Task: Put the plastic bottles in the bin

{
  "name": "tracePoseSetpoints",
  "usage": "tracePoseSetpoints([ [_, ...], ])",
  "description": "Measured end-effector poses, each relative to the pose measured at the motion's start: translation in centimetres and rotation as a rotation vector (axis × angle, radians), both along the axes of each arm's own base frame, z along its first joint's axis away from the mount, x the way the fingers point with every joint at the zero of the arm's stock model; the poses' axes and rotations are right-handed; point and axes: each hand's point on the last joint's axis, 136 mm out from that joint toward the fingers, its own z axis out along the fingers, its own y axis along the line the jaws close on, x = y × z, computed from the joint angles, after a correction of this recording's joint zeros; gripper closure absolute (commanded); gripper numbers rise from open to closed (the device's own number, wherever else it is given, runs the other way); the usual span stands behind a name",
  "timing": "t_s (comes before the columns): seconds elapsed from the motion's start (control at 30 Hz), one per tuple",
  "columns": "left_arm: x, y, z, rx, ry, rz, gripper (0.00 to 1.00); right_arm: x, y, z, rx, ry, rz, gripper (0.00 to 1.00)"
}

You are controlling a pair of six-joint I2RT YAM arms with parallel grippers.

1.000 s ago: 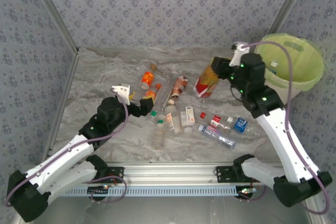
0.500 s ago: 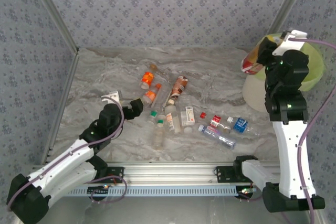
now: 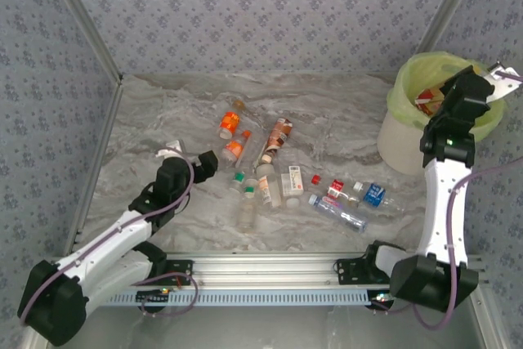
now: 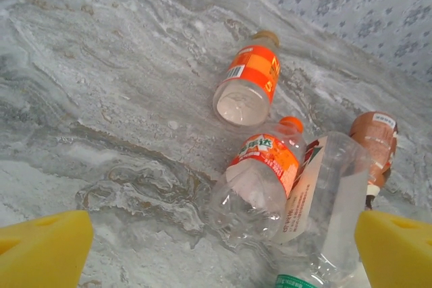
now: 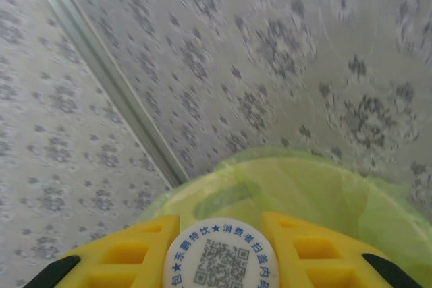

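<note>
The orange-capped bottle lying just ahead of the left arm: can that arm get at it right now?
Probably yes. The left gripper is open and aimed at the orange-capped bottle, with only bare table between. A clear bottle lies against its side, which could crowd one finger.

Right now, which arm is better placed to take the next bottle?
Left: the left gripper, open, faces the orange-labelled bottle; the right gripper holds a red-labelled bottle over the bin.

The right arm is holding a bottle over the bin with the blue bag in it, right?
No, the bag is lime green, not blue; the top external view shows it. The right end effector does hold a bottle over the bin.
</note>
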Motion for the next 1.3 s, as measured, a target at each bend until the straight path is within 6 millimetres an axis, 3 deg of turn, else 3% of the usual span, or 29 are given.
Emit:
tracePoseSetpoints([
  [0.17,1.2,-0.9,-0.4,0.005,0.028,-0.012,0.01,2.4,-1.6,-4.3,0.075,0.106,-0.006,0.88],
  [0.4,2.1,-1.5,-1.2,0.007,0.068,-0.017,0.01,4.7,-2.1,-8.6,0.15,0.247,0.023,0.84],
  [0.63,2.6,-0.9,-1.3,-0.008,0.077,0.013,0.01,4.6,-2.0,-11.2,0.248,0.298,0.042,0.5],
  [0.8,2.6,-0.4,-1.7,-0.017,0.097,0.037,0.01,4.6,-1.4,-10.7,0.268,0.3,0.068,0.37],
  [0.97,2.4,-0.1,-1.8,-0.025,0.109,0.049,0.01,3.2,-0.2,-9.2,0.27,0.287,0.107,0.29],
  [1.17,2.5,0.5,-1.4,-0.037,0.102,0.07,0.01,0.8,3.5,-5.5,0.229,0.241,0.242,0.23],
  [1.3,2.6,0.8,-1.3,-0.042,0.1,0.075,0.01,-0.6,7.4,-4.0,0.163,0.259,0.368,0.21],
])
